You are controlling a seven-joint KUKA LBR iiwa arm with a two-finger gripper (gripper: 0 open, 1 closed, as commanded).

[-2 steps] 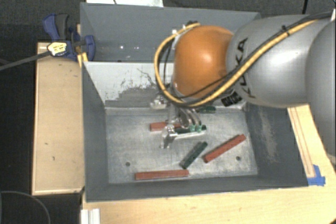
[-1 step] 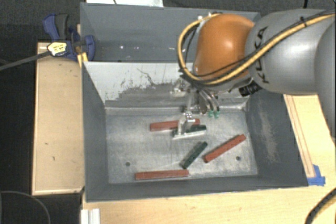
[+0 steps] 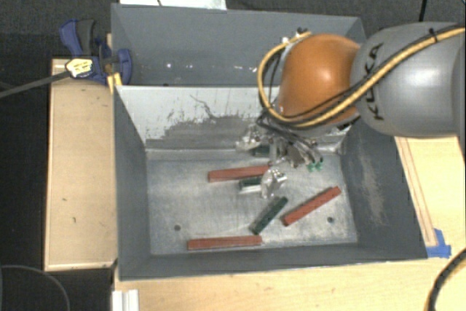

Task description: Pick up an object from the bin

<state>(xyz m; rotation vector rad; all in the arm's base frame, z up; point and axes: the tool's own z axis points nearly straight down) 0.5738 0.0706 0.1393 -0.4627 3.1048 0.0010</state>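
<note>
My gripper (image 3: 274, 180) hangs low over the middle of the bin floor, under the arm's orange dome. Its tip is right by the right end of a red-brown flat bar (image 3: 234, 174) that lies across the floor. A short dark piece (image 3: 250, 187) lies just left of the tip, touching or nearly so. Just below the tip lies a dark green bar (image 3: 269, 215), set on a slant. Nothing can be seen held in the gripper.
A second red-brown bar (image 3: 311, 205) lies slanted at the right of the floor, and a third (image 3: 223, 242) lies flat near the front wall. A small green bit (image 3: 314, 167) shows beside the wrist. The arm covers the bin's back right.
</note>
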